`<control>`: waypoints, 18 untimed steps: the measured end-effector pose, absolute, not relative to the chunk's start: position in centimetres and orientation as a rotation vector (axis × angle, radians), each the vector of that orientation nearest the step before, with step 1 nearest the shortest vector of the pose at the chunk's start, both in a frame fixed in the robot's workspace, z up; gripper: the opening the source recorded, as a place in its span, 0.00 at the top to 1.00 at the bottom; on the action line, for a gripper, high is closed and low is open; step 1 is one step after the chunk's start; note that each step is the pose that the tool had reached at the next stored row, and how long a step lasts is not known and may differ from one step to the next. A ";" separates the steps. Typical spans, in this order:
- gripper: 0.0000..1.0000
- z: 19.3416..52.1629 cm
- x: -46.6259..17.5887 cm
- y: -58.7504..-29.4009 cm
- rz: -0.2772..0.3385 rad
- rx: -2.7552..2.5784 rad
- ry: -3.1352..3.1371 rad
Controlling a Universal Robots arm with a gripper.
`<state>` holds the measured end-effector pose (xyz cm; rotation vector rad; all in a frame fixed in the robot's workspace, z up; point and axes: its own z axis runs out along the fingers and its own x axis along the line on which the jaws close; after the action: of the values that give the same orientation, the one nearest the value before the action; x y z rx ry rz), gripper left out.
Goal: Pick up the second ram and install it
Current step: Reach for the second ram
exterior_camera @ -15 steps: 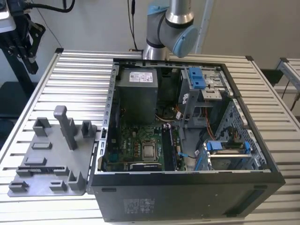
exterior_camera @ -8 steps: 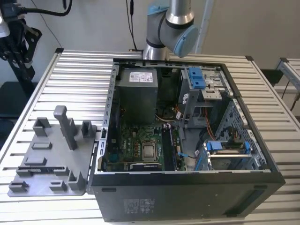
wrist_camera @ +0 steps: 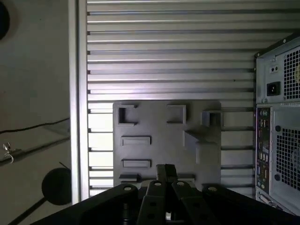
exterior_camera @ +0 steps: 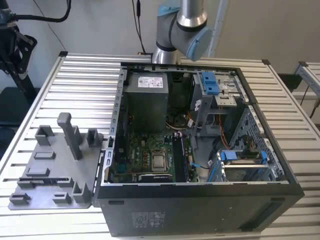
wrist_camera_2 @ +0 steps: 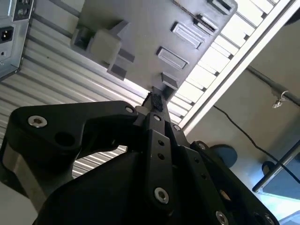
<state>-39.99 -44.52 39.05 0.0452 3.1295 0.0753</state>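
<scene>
an open computer case [exterior_camera: 200, 210] is seen on a slatted metal table [exterior_camera: 75, 90], with a grey tray [exterior_camera: 55, 165] of upright pegs set just beside it on the exterior view's left. the arm [exterior_camera: 182, 30] is seen behind the case, reaching upward past the frame's top. in both wrist views the gripper [wrist_camera: 165, 172] [wrist_camera_2: 153, 101] is held high over the tray's edge, pointed down, its fingers drawn close together. whether anything is pinched cannot be told. a thin dark strip [exterior_camera: 34, 179] is seen along the tray's near part, but it cannot be told whether it is the second ram.
</scene>
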 end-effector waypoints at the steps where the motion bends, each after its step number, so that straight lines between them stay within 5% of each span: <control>1: 0.89 39.0 -40.1 -44.7 0.075 0.045 3.130; 18: 0.89 38.8 -40.3 -49.6 0.075 0.045 3.130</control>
<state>-40.34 -49.63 38.84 0.0452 3.1296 0.0752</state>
